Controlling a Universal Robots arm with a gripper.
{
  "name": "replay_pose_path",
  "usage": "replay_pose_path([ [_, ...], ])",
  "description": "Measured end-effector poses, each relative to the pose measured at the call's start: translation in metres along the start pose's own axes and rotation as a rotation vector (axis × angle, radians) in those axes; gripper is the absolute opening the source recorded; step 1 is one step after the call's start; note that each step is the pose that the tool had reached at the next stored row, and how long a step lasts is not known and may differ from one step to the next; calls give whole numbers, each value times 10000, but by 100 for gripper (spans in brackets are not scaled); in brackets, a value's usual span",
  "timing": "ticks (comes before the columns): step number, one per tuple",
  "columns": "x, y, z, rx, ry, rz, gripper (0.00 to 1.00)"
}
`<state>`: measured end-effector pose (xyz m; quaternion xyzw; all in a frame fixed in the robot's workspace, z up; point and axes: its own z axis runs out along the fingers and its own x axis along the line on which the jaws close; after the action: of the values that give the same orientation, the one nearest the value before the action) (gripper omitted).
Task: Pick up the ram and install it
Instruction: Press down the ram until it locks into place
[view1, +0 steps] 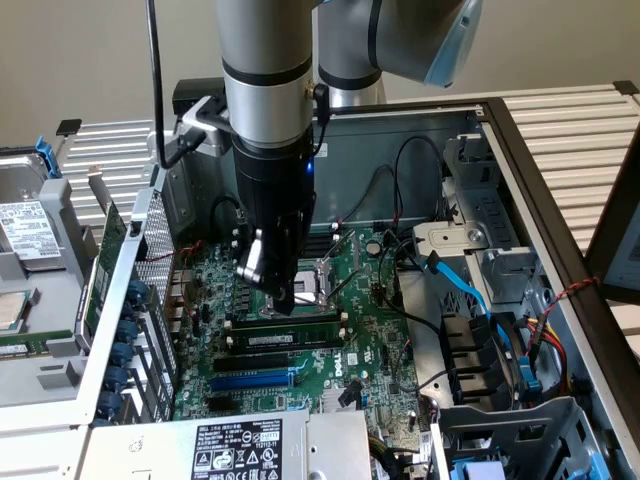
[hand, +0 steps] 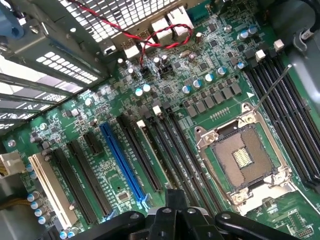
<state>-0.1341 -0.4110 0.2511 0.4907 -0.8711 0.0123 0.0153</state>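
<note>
The tool (view1: 283, 296) is sitting clenched, hovering above the ram (view1: 290, 322) in a memory slot of the motherboard (view1: 365, 340). Another stick is lying just nearer, beside the blue expansion slot (view1: 252, 381).

The motherboard (view1: 370, 300) is lying inside the open computer case (view1: 520, 150). The gripper (view1: 283, 300) is hanging over its memory slots (view1: 285, 340), clear of the ram (view1: 300, 324) sitting there, with the processor socket (view1: 320, 272) just behind.
</note>
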Motion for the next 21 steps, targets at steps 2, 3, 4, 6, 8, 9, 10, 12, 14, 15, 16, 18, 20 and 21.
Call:
replay_pose_path([
  [2, 0, 0, -6, -6, 5, 194, 11],
  [3, 1, -1, -13, -2, 14, 261, 11],
  [4, 1, -2, -22, 9, 34, 316, 11],
  [6, 0, -2, -38, 35, 80, 429, 11],
  [8, 1, -1, -42, 36, 94, 623, 11],
  [9, 1, -1, -42, 30, 97, 751, 11],
  [10, 1, -1, -42, 24, 98, 887, 11],
  [12, 1, -2, -43, 12, 101, 1156, 11],
  [14, 1, -1, -43, 2, 104, 1416, 11],
  [15, 1, -1, -43, -1, 104, 1528, 11],
  [16, 1, -2, -43, -5, 103, 1641, 11],
  [18, 1, -2, -43, -5, 98, 1843, 11],
  [20, 1, -3, -42, 29, 69, 1955, 11],
  [21, 1, -3, -42, 54, 50, 1993, 11],
])
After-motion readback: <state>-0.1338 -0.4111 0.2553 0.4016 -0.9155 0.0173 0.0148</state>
